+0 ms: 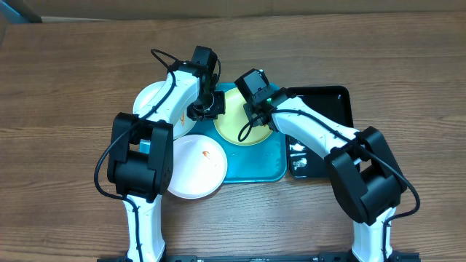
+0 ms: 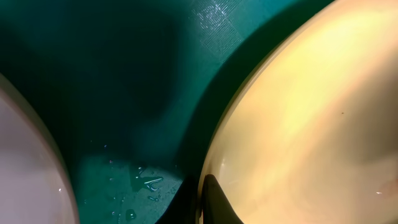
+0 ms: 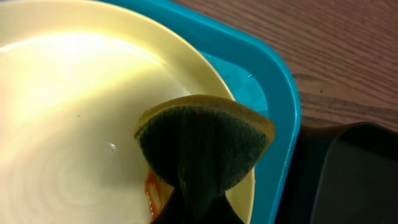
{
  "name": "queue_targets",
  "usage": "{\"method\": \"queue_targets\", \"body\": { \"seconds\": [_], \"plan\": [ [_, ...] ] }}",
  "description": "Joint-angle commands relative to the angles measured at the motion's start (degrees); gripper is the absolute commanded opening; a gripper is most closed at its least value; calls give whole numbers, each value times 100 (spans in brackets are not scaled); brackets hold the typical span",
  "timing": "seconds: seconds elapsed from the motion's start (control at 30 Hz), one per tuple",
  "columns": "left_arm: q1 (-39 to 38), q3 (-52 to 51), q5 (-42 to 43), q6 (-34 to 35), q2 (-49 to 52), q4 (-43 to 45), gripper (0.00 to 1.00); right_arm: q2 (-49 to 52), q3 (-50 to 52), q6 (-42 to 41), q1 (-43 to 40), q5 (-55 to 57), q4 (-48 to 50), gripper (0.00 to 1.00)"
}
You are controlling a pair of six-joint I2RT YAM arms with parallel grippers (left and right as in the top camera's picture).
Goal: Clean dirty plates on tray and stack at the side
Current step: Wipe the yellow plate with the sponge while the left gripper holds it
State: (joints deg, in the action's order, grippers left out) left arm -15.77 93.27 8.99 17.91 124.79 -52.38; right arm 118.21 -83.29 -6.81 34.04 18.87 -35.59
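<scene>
The lime-green plate [image 1: 240, 124] lies at the back of the turquoise tray [image 1: 258, 169]. My left gripper [image 1: 212, 109] is shut on its left rim; in the left wrist view one dark finger [image 2: 216, 202] lies over the plate's edge [image 2: 298, 106]. My right gripper [image 1: 256, 118] is shut on a green-and-yellow sponge [image 3: 205, 146] pressed on the plate [image 3: 68, 118], beside an orange smear [image 3: 151, 190]. One white plate [image 1: 154, 100] sits at the tray's left. Another white plate [image 1: 195, 166], with an orange smear, overhangs the tray's front left corner.
A narrower black tray [image 1: 324, 109] stands against the turquoise tray's right side, also in the right wrist view [image 3: 354, 174]. Water drops [image 2: 146, 182] lie on the tray floor. Bare wooden table [image 1: 65, 80] surrounds the trays.
</scene>
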Motion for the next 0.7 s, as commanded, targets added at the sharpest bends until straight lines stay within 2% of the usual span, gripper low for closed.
{"method": "queue_targets", "body": {
  "seconds": [0.0,0.17,0.2,0.23,0.3,0.33,0.47,0.53,0.67],
  "plan": [
    [-87,-13,-13,-9,72,-28,4,129,-149,68,-31,210,83,4],
    [-87,-13,-15,-11,72,-28,4,138,-149,258,-35,212,-7,4],
    [-87,-13,-15,-9,72,-28,4,140,-146,254,-35,210,-133,19],
    [-87,-13,-15,-11,70,-28,4,140,-142,251,-35,208,-190,30],
    [-87,-13,-15,-9,70,-28,4,140,-142,254,-35,208,-201,32],
    [-87,-13,-15,-11,72,-28,4,140,-142,254,-35,208,-199,31],
    [-87,-13,-15,-11,70,-31,4,140,-118,247,-35,144,-190,8],
    [-87,-13,-15,-11,70,-28,4,140,-57,249,-35,144,-177,4],
    [-87,-13,-15,-9,70,-28,4,140,105,205,-35,37,-151,4]
  ]
}}
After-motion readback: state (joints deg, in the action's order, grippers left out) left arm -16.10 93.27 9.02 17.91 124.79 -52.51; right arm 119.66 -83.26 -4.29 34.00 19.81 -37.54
